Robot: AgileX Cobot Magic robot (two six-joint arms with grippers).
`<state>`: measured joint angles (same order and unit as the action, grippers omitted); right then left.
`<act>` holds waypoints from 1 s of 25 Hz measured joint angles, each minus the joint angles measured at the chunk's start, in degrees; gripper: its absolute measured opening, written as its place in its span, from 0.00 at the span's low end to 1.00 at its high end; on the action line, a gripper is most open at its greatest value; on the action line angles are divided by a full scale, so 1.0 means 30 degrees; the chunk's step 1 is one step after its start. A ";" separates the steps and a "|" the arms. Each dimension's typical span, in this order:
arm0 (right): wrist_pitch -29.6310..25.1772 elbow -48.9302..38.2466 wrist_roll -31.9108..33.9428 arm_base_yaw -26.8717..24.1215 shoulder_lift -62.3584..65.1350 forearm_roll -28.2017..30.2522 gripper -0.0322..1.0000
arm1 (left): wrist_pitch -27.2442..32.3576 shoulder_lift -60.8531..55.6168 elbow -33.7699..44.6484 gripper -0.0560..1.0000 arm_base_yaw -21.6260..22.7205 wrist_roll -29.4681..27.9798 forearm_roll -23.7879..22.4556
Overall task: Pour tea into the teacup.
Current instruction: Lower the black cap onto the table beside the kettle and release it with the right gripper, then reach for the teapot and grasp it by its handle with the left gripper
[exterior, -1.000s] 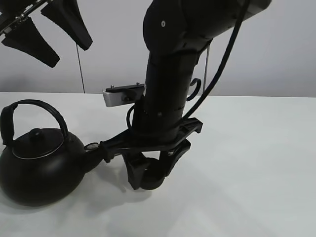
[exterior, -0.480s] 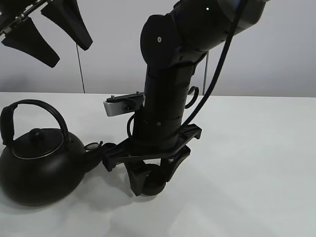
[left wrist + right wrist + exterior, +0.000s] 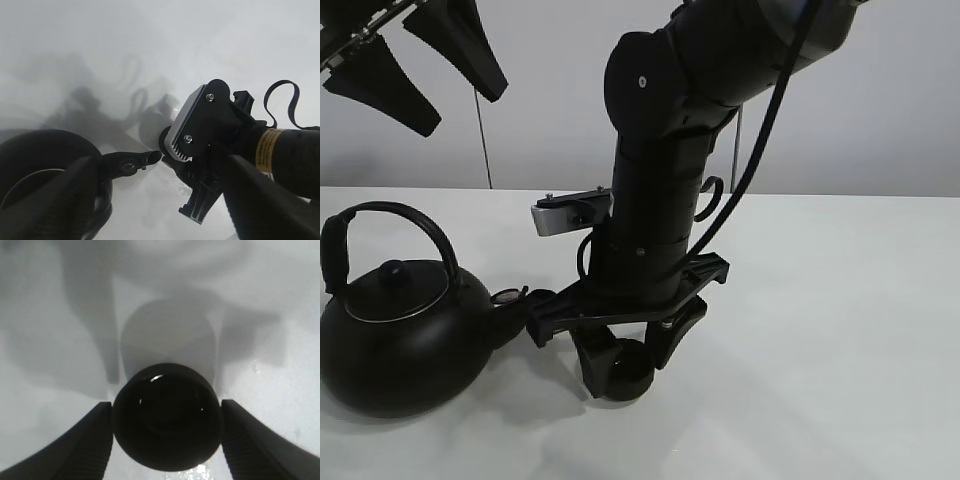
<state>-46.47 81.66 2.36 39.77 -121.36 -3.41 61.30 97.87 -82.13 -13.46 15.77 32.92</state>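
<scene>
High view: the teacup [image 3: 632, 383] is gripped by the right end effector [image 3: 628, 358], low at the counter [image 3: 820, 350]. The left end effector [image 3: 460, 105] is held released, well above it.

Left wrist view: the left end effector [image 3: 160, 165] is spread wide.

Right wrist view: the teacup [image 3: 166, 432] is clamped on both sides by the right end effector [image 3: 166, 410].

1. The high camera sits off the arms, looking down across the white worktop [image 3: 840, 330] toward a pale wall [image 3: 880, 90]; it takes in the kettle [image 3: 400, 340], right arm [image 3: 660, 200] and teacup [image 3: 628, 380] at middle range;
2. the left wrist camera looks down from farther up, between the left tool [image 3: 160, 159]'s fingers [image 3: 50, 205], onto the kettle's spout [image 3: 132, 162] and the right arm, both shared with the high view;
3. the right wrist camera looks straight down, very near the teacup between the right tool [image 3: 165, 404]'s fingers.
</scene>
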 joint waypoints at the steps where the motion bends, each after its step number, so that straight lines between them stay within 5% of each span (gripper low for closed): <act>1: 0.0000 0.0000 0.0067 0.0000 0.0000 0.0000 0.45 | 0.0000 0.0000 0.0000 0.54 0.0000 0.0000 0.0000; 12: -0.0177 0.0000 0.0223 0.0000 0.1542 0.0029 0.45 | 0.0000 0.0000 0.0000 0.54 0.0000 0.0000 0.0000; 17: -0.0319 0.0000 0.1054 -0.0285 0.3072 0.1742 0.45 | 0.0000 0.0000 0.0000 0.54 0.0000 0.0000 0.0000; 25: -0.1587 0.0000 0.2629 -0.5633 0.4606 0.4759 0.45 | 0.0000 0.0000 0.0000 0.54 0.0000 0.0000 0.0000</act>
<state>-51.23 81.66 10.25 22.88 -107.54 10.87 61.30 97.87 -82.13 -13.46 15.77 32.92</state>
